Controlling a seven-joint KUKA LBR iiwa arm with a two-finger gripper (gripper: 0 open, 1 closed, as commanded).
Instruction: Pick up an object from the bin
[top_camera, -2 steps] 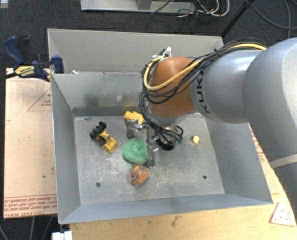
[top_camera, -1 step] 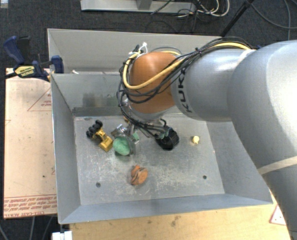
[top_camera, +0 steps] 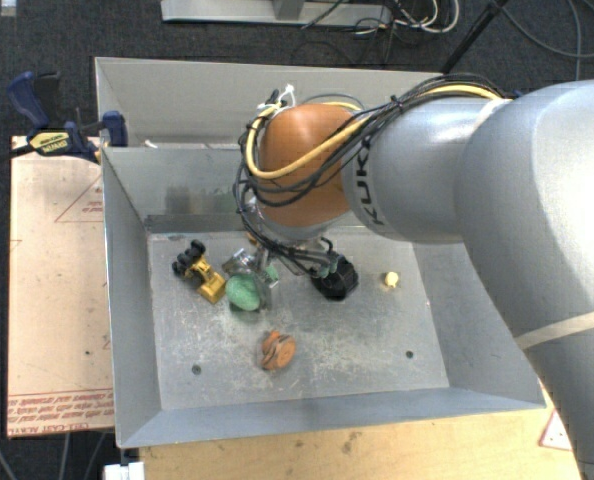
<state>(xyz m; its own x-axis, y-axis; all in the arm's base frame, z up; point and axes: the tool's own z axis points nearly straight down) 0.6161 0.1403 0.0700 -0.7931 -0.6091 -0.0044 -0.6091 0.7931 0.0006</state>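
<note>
In the middle of the frame, seen from above, a grey metal bin [top_camera: 127, 298] holds a few small loose things. A large silver robot arm [top_camera: 457, 168] enters from the right, its wrist capped by a round orange cover [top_camera: 302, 168] wrapped in cables.

Below that cover, the hand [top_camera: 256, 268] sits low over the bin floor, left of centre. It is right at the upper edge of a rounded green thing [top_camera: 244, 294]; whether they touch cannot be told. Nor can it be told whether the hand is spread apart or closed, since the wrist and cables hide much of it.

Just left of the green thing lies a black and yellow toy-like piece [top_camera: 199, 272]. To the right sits a black rounded thing [top_camera: 335, 279], and farther right a small pale yellow bit [top_camera: 390, 280]. In the lower centre, apart from the rest, lies a brown thing [top_camera: 276, 349].

The step in hand appears to be the approach to a grasp, with nothing lifted. The next move likely calls for closing round the green thing without nudging the black and yellow piece, then lifting straight up, clear of the bin walls.
</note>
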